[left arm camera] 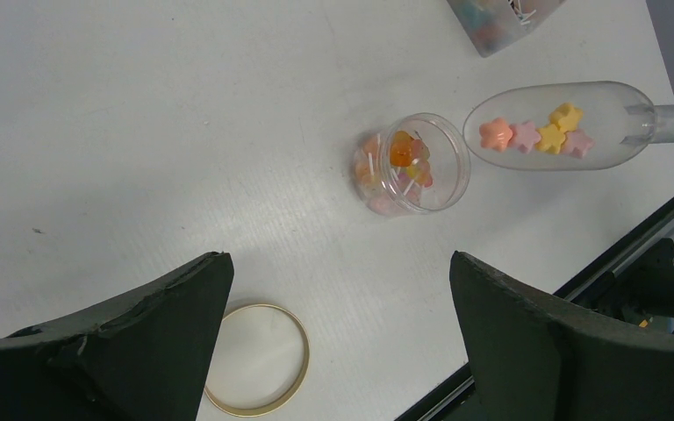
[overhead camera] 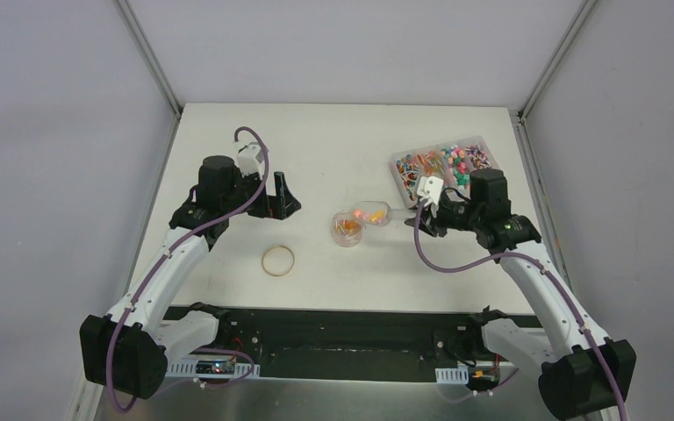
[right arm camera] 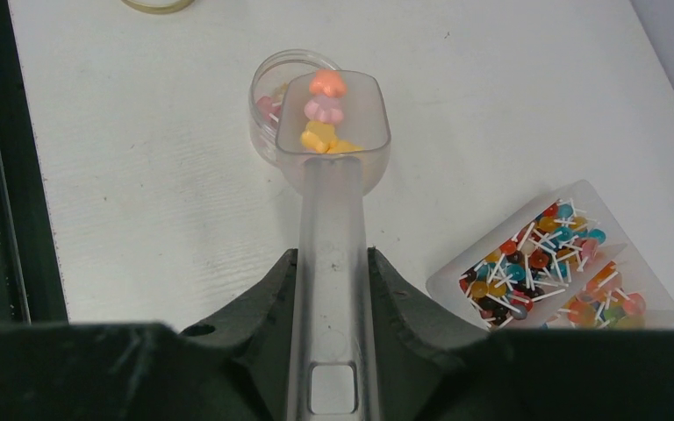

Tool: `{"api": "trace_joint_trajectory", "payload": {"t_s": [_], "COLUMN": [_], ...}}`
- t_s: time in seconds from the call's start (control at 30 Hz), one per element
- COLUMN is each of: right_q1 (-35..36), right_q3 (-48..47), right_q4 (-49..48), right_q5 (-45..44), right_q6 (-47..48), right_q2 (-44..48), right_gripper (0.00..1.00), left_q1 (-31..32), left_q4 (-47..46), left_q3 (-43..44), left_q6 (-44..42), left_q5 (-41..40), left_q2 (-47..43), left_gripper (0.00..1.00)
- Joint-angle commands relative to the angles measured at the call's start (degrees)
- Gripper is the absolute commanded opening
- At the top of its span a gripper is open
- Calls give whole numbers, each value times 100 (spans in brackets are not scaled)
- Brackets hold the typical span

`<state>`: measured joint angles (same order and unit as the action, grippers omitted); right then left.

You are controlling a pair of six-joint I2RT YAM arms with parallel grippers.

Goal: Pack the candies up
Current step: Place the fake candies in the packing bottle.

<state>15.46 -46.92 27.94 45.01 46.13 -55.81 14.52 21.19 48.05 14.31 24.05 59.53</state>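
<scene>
Several star-shaped candies (left arm camera: pixel 535 133), orange, pink and yellow, lie in the bowl of a clear plastic scoop (right arm camera: pixel 333 132). My right gripper (right arm camera: pixel 333 254) is shut on the scoop's handle and holds the bowl beside and slightly over the rim of a small clear jar (left arm camera: pixel 412 163). In the top view the scoop (overhead camera: pixel 374 213) reaches left from the right gripper (overhead camera: pixel 426 210) to the jar (overhead camera: pixel 347 229). More candies (left arm camera: pixel 404 158) sit inside the jar. My left gripper (left arm camera: pixel 340 263) hovers open and holds nothing, left of the jar (right arm camera: pixel 268 105), also seen from above (overhead camera: pixel 283 197).
A clear tray (overhead camera: pixel 443 167) of multicoloured sweets on white sticks stands at the back right, close to the right wrist (right arm camera: pixel 553 263). A tan rubber-band ring (overhead camera: pixel 278 260) lies flat near the front edge, below the left fingers (left arm camera: pixel 259 360).
</scene>
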Motion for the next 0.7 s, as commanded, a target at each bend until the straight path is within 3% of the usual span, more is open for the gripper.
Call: {"api": "trace_joint_trajectory", "payload": {"t_s": [0.0,0.67], "right_q1": [249,678], "right_q3": [-401,-648], "right_q4": [185,526], "right_q5": [-333,-1069], "right_q6": [294,351], "right_q2": [-71,-365], "right_gripper": [0,0], "left_q1": [-37,-37], "left_q4": [-160,-162], "left_q3": [-6,-4], "left_q6": [-41,-37], "left_q5": [-49,-46], "left_q2": [-178,-151], "left_gripper": [99,99]}}
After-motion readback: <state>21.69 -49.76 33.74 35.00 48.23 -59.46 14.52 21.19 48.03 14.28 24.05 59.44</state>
